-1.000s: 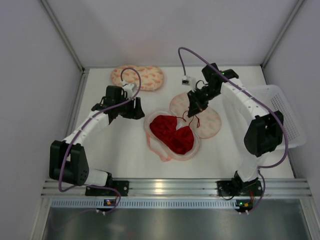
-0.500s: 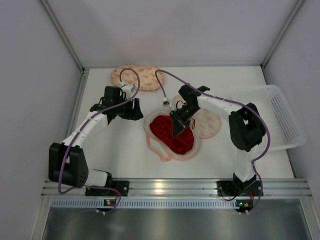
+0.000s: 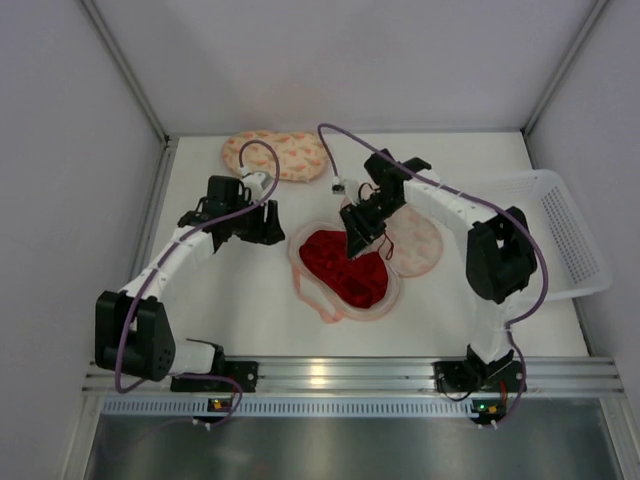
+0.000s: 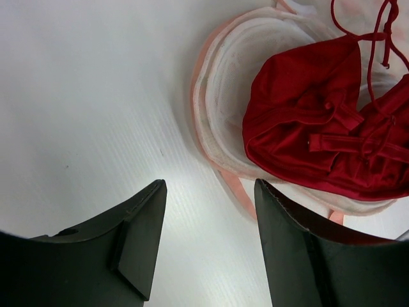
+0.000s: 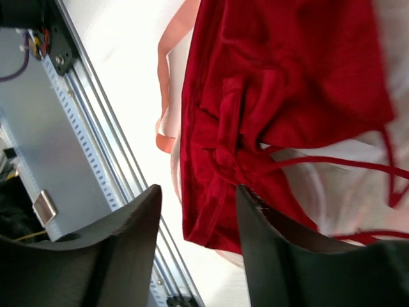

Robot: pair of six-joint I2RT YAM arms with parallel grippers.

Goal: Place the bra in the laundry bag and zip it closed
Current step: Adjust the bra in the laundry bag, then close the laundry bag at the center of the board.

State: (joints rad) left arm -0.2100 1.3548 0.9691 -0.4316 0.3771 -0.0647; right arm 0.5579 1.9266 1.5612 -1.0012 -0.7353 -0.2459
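The red bra lies in the open half of the peach laundry bag at mid-table. The bag's speckled lid flap is folded out to the right, and thin red straps trail onto it. My right gripper hovers open just above the bra's upper edge. In the right wrist view its jaws stand apart over the bra, holding nothing. My left gripper rests open just left of the bag. In the left wrist view there is bare table between its fingers, with the bra and the bag's rim ahead on the right.
A second speckled pouch, zipped shut, lies at the back of the table. A white mesh basket stands at the right edge. The metal rail runs along the near edge, and grey walls enclose the table on three sides.
A second ago the right gripper was shut on the bra's straps above the lid flap. It swung left and down over the bra, then opened and let the straps go. The left arm stayed still.
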